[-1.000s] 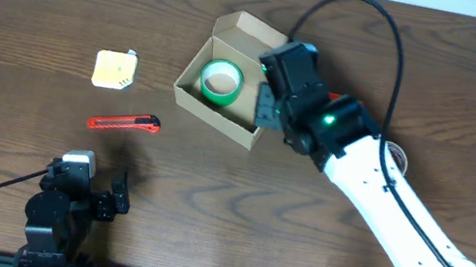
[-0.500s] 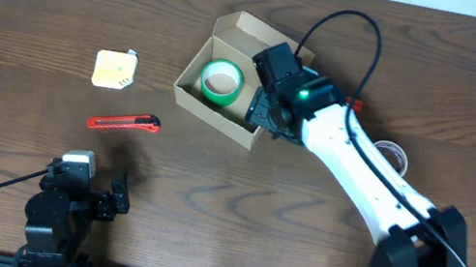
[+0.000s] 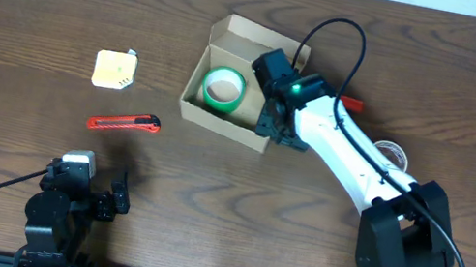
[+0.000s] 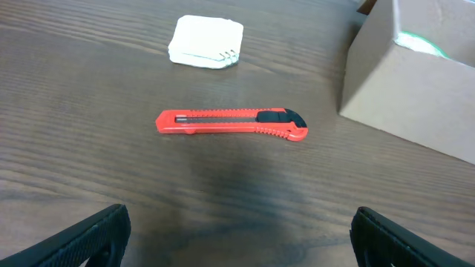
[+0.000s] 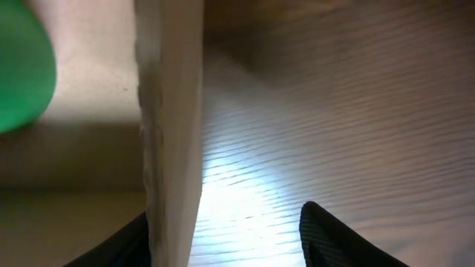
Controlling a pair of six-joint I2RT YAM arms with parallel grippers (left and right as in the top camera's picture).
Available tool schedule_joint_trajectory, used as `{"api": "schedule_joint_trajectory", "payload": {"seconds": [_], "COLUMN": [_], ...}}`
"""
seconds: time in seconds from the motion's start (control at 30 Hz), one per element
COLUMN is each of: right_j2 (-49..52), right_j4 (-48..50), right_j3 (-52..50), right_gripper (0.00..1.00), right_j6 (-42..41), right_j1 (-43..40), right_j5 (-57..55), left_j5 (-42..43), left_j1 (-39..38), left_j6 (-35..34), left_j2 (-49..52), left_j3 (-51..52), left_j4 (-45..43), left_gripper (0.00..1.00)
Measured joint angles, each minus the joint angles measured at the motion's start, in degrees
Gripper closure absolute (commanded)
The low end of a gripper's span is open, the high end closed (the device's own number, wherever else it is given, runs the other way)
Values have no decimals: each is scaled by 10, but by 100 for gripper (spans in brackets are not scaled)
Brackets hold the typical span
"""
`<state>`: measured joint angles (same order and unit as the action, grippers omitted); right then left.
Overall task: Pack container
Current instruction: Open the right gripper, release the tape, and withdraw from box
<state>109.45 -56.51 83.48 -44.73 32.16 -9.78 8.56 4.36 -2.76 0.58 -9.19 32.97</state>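
Observation:
The container point(image 3: 218, 126), a tan cardboard box with its lid flap open at the back, sits at the table's middle with a green tape roll point(image 3: 222, 88) inside. My right gripper point(image 3: 270, 118) is low at the box's right wall. In the right wrist view the fingers point(image 5: 230, 241) are apart and straddle that wall point(image 5: 171, 111), one finger inside, one outside; the green roll point(image 5: 22, 74) shows at left. My left gripper point(image 3: 73, 203) rests near the front edge, open and empty point(image 4: 237, 241).
A red utility knife point(image 3: 124, 122) point(image 4: 231, 124) and a pale yellow pad point(image 3: 114, 71) point(image 4: 205, 42) lie left of the box. A clear tape roll point(image 3: 397, 155) and a small red item point(image 3: 352, 103) lie right of my right arm.
My right gripper has moved down onto the box's right wall. The box has turned a little and shifted slightly right. The left arm has not moved.

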Motion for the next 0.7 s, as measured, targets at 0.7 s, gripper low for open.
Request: {"api": "schedule_joint_trajectory", "payload": {"seconds": [0.7], "right_j2": [-11], "right_j4": [-12], "right_j3": [0], "right_gripper": [24], "right_j6": [144], "right_j1": [-43], "right_j5": [29], "left_j5": [0], "left_j1": [0], "left_j6": [0], "left_j2": [0], "left_j3": [0], "left_j4": [0], "left_gripper": [5]}}
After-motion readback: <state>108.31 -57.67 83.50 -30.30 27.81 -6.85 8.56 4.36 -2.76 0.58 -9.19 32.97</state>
